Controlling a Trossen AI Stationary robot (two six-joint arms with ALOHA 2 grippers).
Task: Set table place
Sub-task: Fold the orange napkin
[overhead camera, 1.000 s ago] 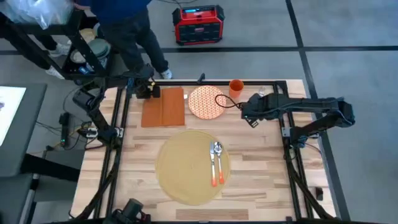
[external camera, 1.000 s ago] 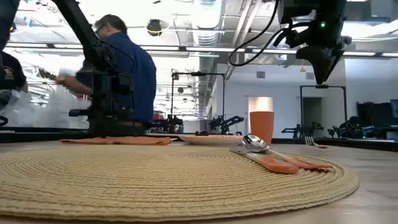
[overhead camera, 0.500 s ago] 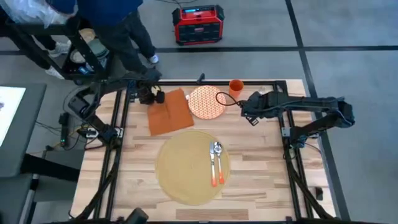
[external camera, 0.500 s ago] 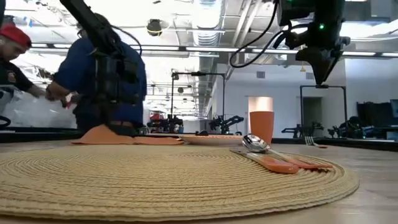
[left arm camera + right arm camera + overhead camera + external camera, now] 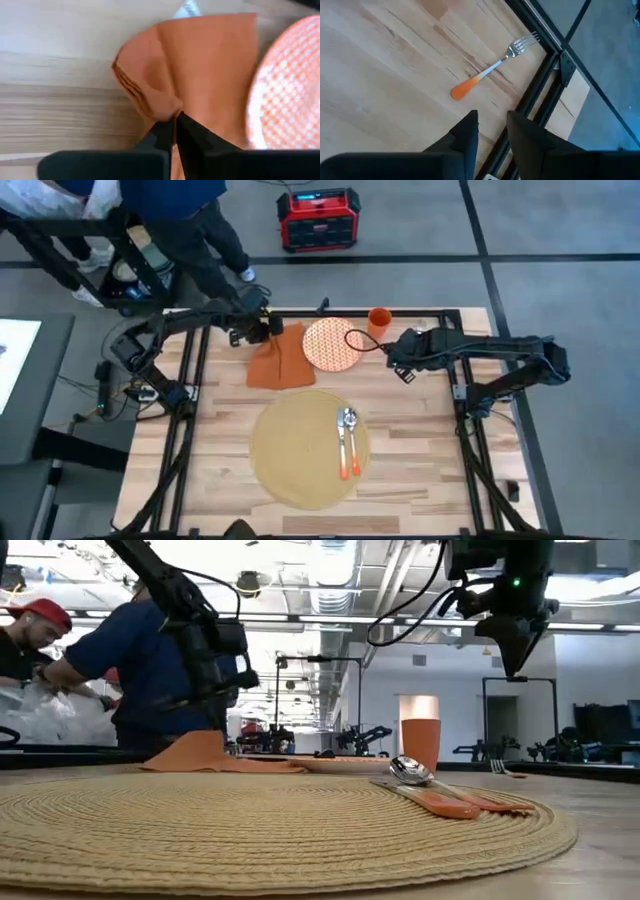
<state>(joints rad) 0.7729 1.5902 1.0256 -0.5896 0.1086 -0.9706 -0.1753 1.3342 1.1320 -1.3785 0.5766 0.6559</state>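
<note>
From straight overhead you get the whole layout: the light butcher-block surface (image 5: 420, 440) with black frame rails, and the big round tan woven placemat (image 5: 300, 448) sitting toward the near middle of it. A spoon (image 5: 350, 438) and another orange-handled utensil lie side by side on the mat's right part. Behind the mat are a rust-orange napkin (image 5: 275, 360), a round orange-and-white patterned plate (image 5: 330, 345) and an orange cup (image 5: 379, 320). The left end effector (image 5: 262, 328) is at the napkin's far corner, and the cloth looks bunched up there. The right end effector (image 5: 400, 360) sits just right of the plate.

The table-level view adds what the top one can't: the mat's coiled rope texture (image 5: 250, 830), the napkin (image 5: 215, 752) pulled up into a little peak, and the right end effector (image 5: 512, 650) hanging well above the wood. People are busy in the room behind.

The left wrist camera settles the grip: the left end effector (image 5: 175, 131) is pinched tight on a fold of the napkin (image 5: 200, 70), soft cloth with layered edges, the checkered plate rim (image 5: 287, 90) just beside it.

The right wrist camera shows something no other view catches clearly: a fork (image 5: 495, 67) with an orange handle and metal tines lying on bare wood near a black rail. The right end effector (image 5: 492, 131) has a gap between its fingers and holds nothing.
</note>
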